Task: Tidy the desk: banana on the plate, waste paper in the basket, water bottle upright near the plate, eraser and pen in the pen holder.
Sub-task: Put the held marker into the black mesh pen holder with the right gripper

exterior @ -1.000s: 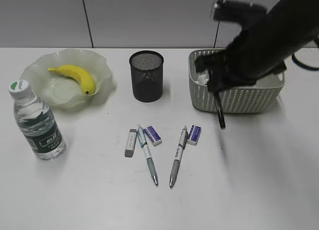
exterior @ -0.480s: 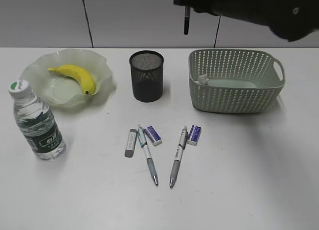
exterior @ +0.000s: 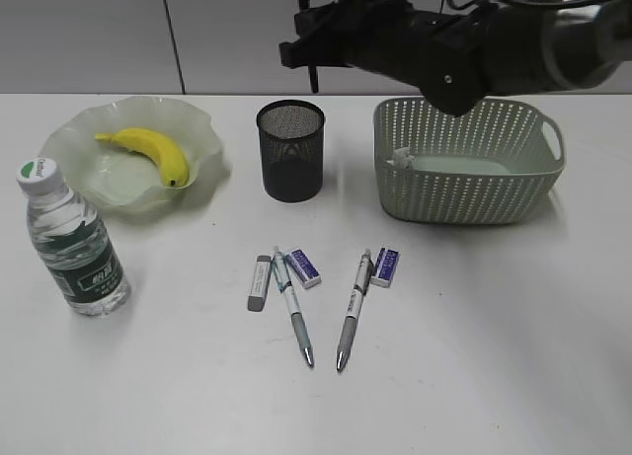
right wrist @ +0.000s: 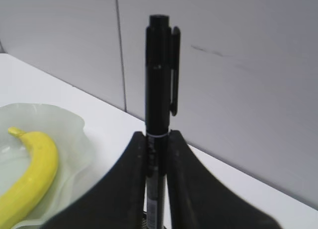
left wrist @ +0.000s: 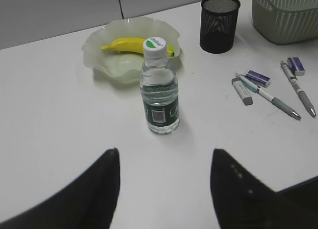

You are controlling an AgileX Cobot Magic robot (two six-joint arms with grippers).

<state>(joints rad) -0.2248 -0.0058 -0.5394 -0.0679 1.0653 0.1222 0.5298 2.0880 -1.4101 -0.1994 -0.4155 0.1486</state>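
Observation:
My right gripper [exterior: 314, 52] is shut on a black pen [exterior: 314, 78] and holds it upright just above the black mesh pen holder [exterior: 290, 151]. The wrist view shows the pen [right wrist: 158, 80] clamped between the jaws [right wrist: 157, 139]. The banana [exterior: 148, 149] lies in the wavy green plate [exterior: 202, 129]. The water bottle [exterior: 74, 243] stands upright in front of the plate. The waste paper [exterior: 401, 158] lies in the basket [exterior: 464, 193]. My left gripper [left wrist: 165, 150] is open and empty, short of the bottle [left wrist: 159, 90].
On the desk [exterior: 494, 356] in front of the pen holder lie two pens [exterior: 293, 307] [exterior: 352, 310], a grey eraser [exterior: 258, 282] and two purple-and-white erasers [exterior: 304, 266] [exterior: 385, 266]. A grey wall runs behind the desk.
My right arm has lifted the black pen from in front of the basket and carried it left, from above the basket to above the pen holder.

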